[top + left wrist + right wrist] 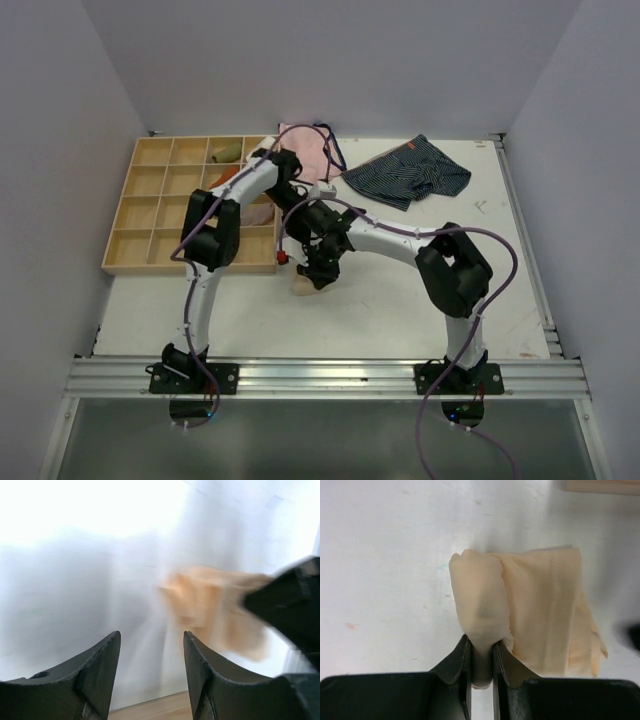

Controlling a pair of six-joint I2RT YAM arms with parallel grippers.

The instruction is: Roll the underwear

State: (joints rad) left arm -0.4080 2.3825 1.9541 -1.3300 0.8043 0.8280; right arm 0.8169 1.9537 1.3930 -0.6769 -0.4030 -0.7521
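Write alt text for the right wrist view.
The right gripper pinches the rolled-up end of the pale peach-beige cloth underwear, which lies partly rolled on the white table. A strip of the light wooden tray shows along the top edge.

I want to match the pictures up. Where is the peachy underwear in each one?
Top external: underwear peeks out near the middle, under the right gripper.
Left wrist: underwear is a blurry peach patch, right of centre.
Right wrist: underwear fills the centre, its rolled edge pinched.
Shared landmark: the right gripper pinching it, dark in every view.
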